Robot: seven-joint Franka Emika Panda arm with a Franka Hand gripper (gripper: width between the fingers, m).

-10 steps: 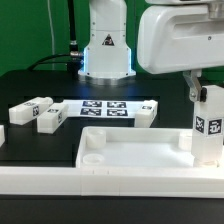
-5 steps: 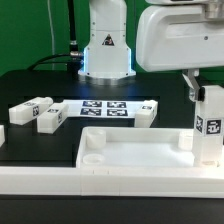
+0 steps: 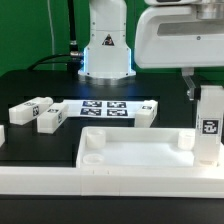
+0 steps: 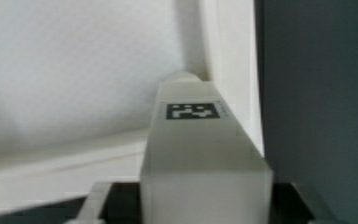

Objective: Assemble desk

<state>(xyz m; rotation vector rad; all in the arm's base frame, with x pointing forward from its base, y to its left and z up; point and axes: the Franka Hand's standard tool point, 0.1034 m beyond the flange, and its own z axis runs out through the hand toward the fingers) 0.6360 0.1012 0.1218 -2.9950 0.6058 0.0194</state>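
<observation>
The desk slab (image 3: 130, 150), white with a raised rim, lies at the front of the table. My gripper (image 3: 203, 90) is shut on one white square leg (image 3: 210, 128) and holds it upright over the slab's corner on the exterior view's right. Whether the leg's lower end touches the slab is hidden. In the wrist view the tagged leg (image 4: 197, 150) fills the gap between the jaws of my gripper (image 4: 197, 208), with the slab's surface (image 4: 69, 80) beyond it. Two loose legs (image 3: 32, 108) (image 3: 50, 118) lie at the left, and another leg (image 3: 148, 108) lies beside the marker board.
The marker board (image 3: 105, 107) lies flat in front of the robot base (image 3: 105, 50). A white piece (image 3: 2, 135) shows at the left edge. A long white border rail (image 3: 90, 180) runs along the front.
The held leg has turned in place. Everything else is unmoved.
</observation>
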